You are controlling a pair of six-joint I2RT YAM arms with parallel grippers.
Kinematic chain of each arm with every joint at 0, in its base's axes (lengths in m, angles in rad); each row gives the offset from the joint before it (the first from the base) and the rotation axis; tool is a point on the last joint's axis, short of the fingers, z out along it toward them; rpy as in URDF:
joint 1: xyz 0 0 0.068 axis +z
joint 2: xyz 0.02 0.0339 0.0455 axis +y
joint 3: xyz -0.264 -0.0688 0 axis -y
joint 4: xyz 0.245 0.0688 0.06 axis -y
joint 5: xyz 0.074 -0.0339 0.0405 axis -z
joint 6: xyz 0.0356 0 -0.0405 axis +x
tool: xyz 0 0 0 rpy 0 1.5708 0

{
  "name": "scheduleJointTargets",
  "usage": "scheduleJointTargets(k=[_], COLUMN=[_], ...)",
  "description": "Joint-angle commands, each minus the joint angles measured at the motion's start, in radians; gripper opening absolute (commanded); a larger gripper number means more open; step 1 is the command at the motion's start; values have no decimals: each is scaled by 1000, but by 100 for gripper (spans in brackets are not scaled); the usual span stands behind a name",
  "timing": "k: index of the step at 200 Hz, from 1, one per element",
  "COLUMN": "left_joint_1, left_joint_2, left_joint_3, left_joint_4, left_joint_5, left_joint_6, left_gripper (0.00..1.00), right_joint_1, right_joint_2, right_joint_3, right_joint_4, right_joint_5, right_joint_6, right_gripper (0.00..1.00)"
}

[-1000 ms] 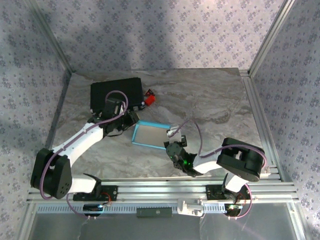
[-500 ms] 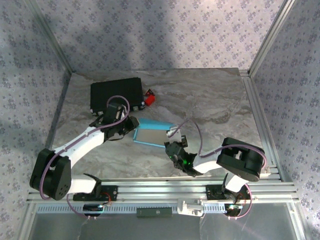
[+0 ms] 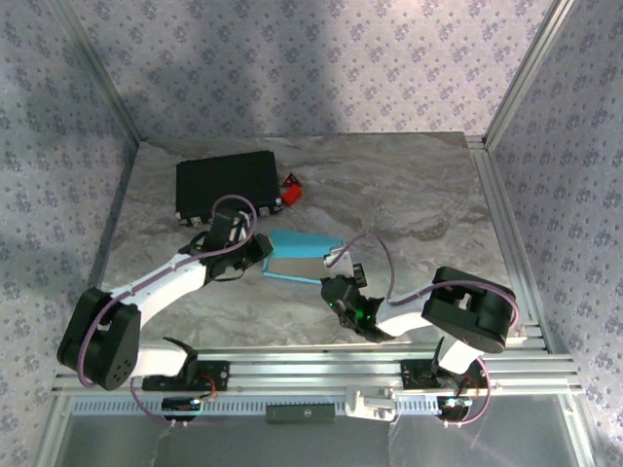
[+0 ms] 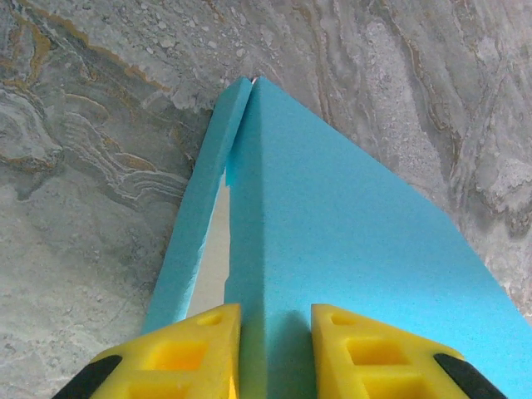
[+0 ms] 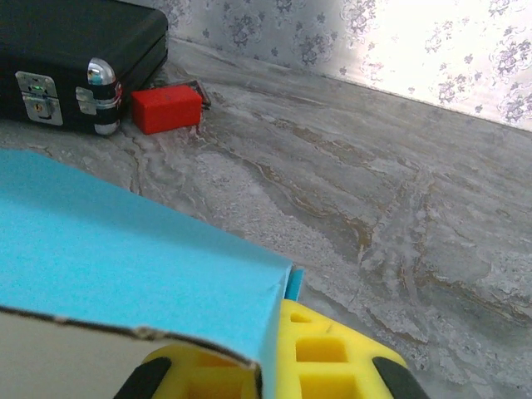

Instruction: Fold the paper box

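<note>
The paper box point(image 3: 304, 243) is light-blue card with a pale inner side, partly folded, lying mid-table between both arms. My left gripper point(image 3: 261, 250) is at its left end. In the left wrist view a folded blue ridge of the box point(image 4: 349, 224) runs between my yellow fingers point(image 4: 193, 353), and the left gripper point(image 4: 276, 349) is part open around it. A narrow side flap point(image 4: 195, 220) stands apart, with white inside showing. My right gripper point(image 3: 337, 273) holds the box's right end. There the blue panel point(image 5: 125, 249) covers one finger, and the right gripper point(image 5: 274, 353) is shut on the card's edge.
A black rectangular case point(image 3: 226, 185) lies at the back left, with a small red block point(image 3: 291, 189) beside its right end; both also appear in the right wrist view as the case point(image 5: 75, 58) and the block point(image 5: 166, 108). Aluminium frame rails and patterned walls bound the marble table point(image 3: 409, 195).
My left gripper has moved down at the box's left end and narrowed onto it. The blue far panel has swung over, so less pale interior shows. The right arm stays put.
</note>
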Motion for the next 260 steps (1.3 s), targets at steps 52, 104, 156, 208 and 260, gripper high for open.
scheduleJointTargets(k=[52, 104, 156, 208, 260], left_joint_1=[-35, -55, -57, -59, -64], left_joint_2=[20, 37, 38, 30, 44], left_joint_3=[-25, -12, 5, 17, 17], left_joint_4=[-63, -62, -76, -86, -73], left_joint_5=[-44, -66, -76, -77, -73], left_joint_6=[7, 6, 9, 19, 13], left_gripper=[24, 24, 24, 24, 24], right_joint_1=[17, 18, 24, -168, -504], right_joint_2=[-206, -329, -479, -682, -413], right_joint_3=[67, 71, 58, 159, 403], right_joint_4=[-411, -556, -723, -1030, -1185], right_joint_5=[-50, -140, -190, -410, -853], right_joint_6=[193, 277, 355, 516, 528], right_gripper=[38, 50, 55, 59, 52])
